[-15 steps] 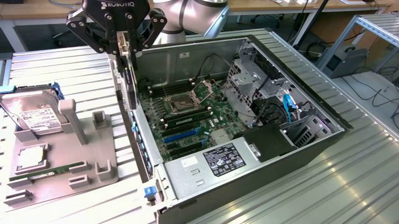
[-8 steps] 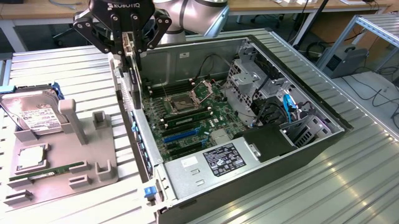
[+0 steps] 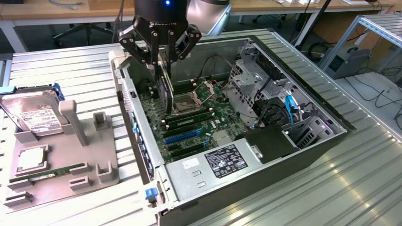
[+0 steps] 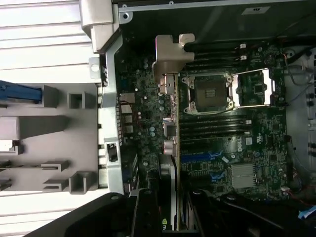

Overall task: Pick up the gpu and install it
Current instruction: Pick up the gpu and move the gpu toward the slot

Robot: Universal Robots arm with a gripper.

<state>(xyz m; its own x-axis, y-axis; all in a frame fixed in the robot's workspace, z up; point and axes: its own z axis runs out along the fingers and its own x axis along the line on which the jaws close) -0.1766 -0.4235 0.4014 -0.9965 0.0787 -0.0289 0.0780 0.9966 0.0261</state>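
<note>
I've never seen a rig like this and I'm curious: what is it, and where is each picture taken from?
It is a robot arm ending in a black gripper. One picture comes from a camera off the arm, the other from one on its wrist. The gripper holds the gpu, a thin flat black graphics card, upright over the inside of an open computer case on a ribbed metal table. Beside the case, a grey tray carries a silver hard drive and a green memory stick.
</note>
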